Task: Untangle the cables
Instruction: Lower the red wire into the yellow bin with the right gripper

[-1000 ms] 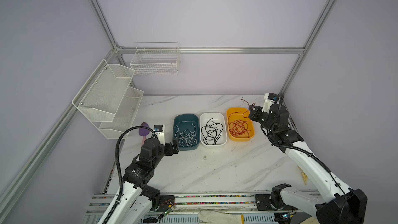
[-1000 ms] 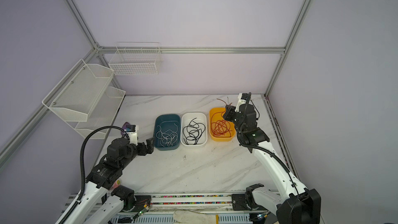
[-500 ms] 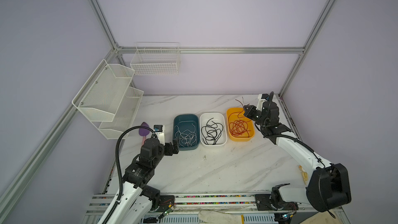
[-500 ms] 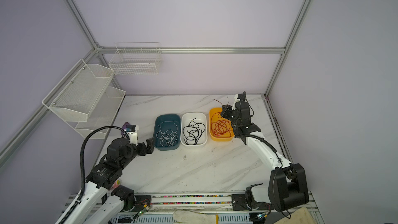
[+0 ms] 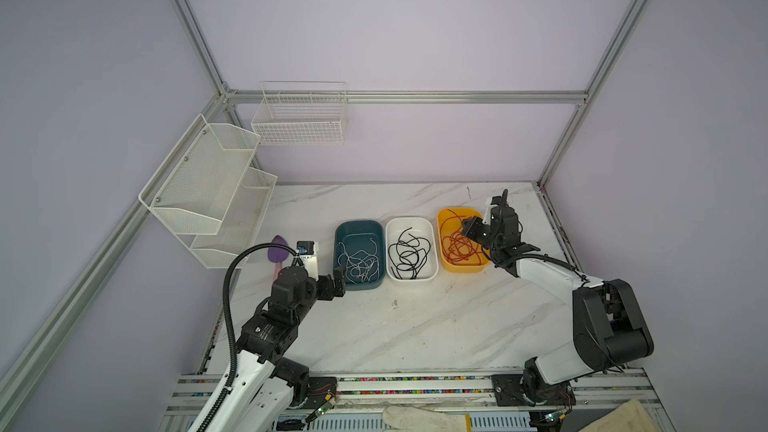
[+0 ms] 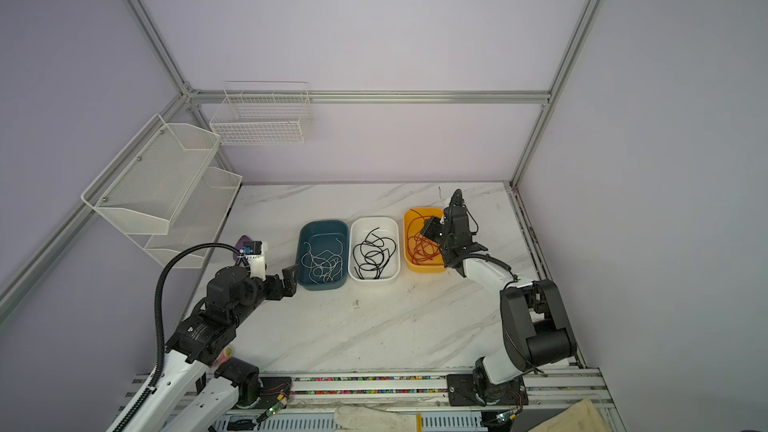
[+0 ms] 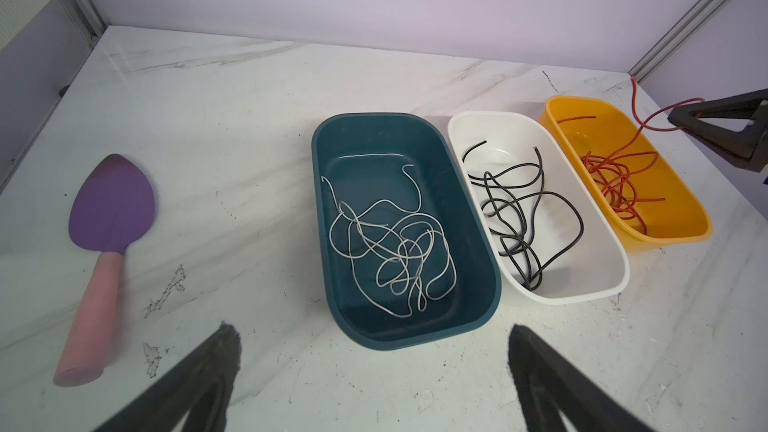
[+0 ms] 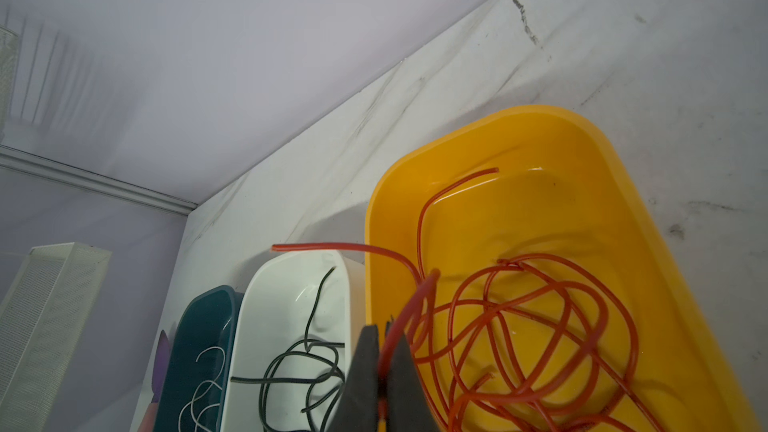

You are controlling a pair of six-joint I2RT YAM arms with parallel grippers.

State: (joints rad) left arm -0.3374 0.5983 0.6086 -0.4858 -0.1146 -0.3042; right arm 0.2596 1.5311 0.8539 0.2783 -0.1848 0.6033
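- White marble-patterned table (image 5: 415, 326): carries everything below.
- White mesh two-tier rack (image 5: 208, 184): on the wall above the table's left edge.
- Three oblong plastic trays in a row across the table's middle: dark teal tray (image 5: 358, 227), white tray (image 5: 411, 221), and yellow tray (image 5: 456, 213) nearest the right edge.
- Purple spatula with pink handle (image 7: 110, 218): near the left edge.
- Left pincer (image 5: 337, 282): jaws spread wide, empty, at the teal tray's near end.
- Right pincer (image 8: 384, 336): clamped on one orange-red strand. A second ago it stood by the yellow tray's right rim; it now hangs lower, over the tray. The strand is probably being laid in.
- Thin white cables (image 5: 359, 261) in the teal tray, black cables (image 5: 409, 253) in the white, orange-red cables (image 5: 457, 245) in the yellow. They are sorted by colour, but each lot is still looped.
- Views: only the two wrist views show the held strand rising clear of the tray; the top views do not show this.
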